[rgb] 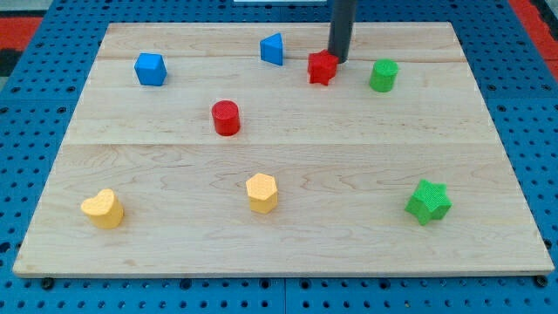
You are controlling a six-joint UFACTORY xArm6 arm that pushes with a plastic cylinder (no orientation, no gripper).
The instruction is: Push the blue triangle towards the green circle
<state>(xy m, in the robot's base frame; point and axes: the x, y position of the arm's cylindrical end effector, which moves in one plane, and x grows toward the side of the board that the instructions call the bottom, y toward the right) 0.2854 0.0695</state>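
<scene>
My tip [337,59] is resting on the wooden board [279,174] near its top edge, just beside the red star [322,67], on that block's upper right; being a bare rod, it is holding nothing. The blue triangle [273,49] is sitting just beyond the star toward the view's left, also near the top edge. The green circle [383,75] is standing near the top edge, toward the top right corner
</scene>
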